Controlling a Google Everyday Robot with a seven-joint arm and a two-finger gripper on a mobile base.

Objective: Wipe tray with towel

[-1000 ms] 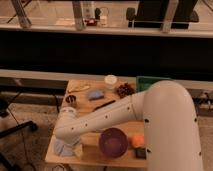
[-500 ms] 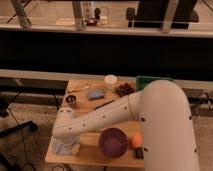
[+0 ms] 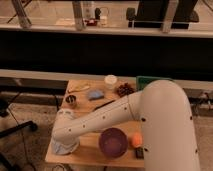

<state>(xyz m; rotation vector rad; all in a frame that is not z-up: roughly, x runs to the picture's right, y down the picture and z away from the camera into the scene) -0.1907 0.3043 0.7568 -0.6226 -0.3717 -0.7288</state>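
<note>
Camera view — pincer (image 3: 64, 146) on rumpled towel (image 3: 59, 149).

Green tray (image 3: 150, 80), pale blue-grey towel (image 3: 64, 147) under the pincer (image 3: 65, 142) — purple bowl (image 3: 113, 142).

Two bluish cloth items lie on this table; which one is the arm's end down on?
The pale towel at the table's near left corner, where the gripper comes down. The smaller, darker blue folded pad lies apart, farther back near the white cup.
</note>
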